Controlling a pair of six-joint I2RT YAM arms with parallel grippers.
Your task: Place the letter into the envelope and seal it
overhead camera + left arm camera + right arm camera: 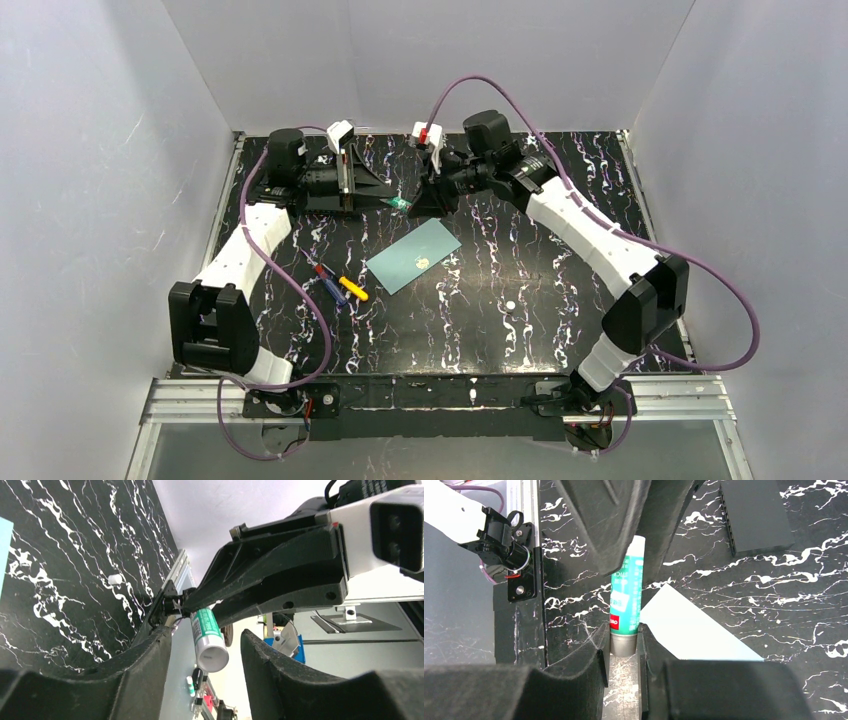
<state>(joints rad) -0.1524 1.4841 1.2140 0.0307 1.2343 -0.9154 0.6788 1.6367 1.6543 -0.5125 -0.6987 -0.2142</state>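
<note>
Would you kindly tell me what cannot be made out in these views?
Letter: in no view; whether the envelope holds it is hidden.
Glue stick print, held in the right gripper: right wrist view, blurred.
White speck: top view, too small to identify.
Coloured sticks: top view, too small to name.

Teal envelope (413, 256), black white-veined table (520, 250), green-and-white glue stick (626, 590), perhaps red-marked
</note>
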